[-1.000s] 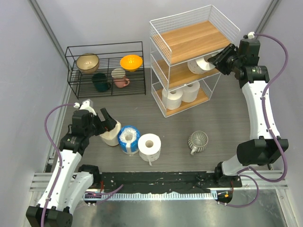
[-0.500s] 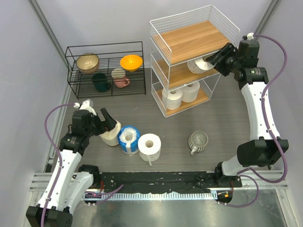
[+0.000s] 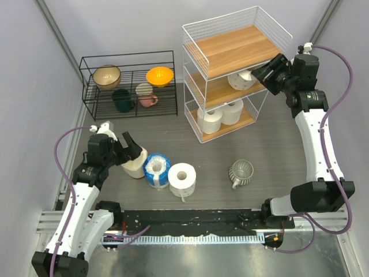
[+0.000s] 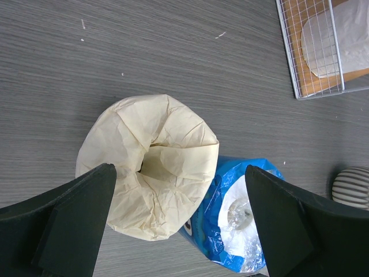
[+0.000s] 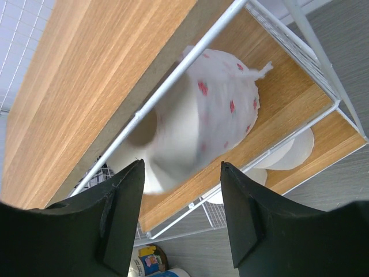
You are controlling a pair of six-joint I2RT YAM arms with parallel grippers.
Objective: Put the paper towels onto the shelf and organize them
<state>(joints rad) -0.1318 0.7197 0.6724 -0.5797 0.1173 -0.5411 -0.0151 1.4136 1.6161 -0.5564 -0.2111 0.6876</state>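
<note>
**Paper towel left on the middle board; right tool just let go**

A spotted roll lies on its side on the middle board of the shelf. Compared with a second ago, the right tool sits a little further out to the right, with its fingers part open, still around the end of the roll but holding nothing. I judge that roll delivered, which makes three shelved, counting the pair of white rolls standing side by side on the bottom board.

Three more wait on the counter: a cream roll, a blue-wrapped roll touching it, and a plain white roll just beside that. The left tool hovers where it was, fingers wide on either side of the cream roll and gripping nothing; that roll looks next to go.

In the way: one left finger hangs over the blue-wrapped roll, which presses against the cream one, so a descent there may catch the plastic. A grey cup stands on the counter between the waiting rolls and the shelf. A black rack of bowls stands just left of the shelf. The wire bars at the shelf's front leave a low gap under each board.
</note>
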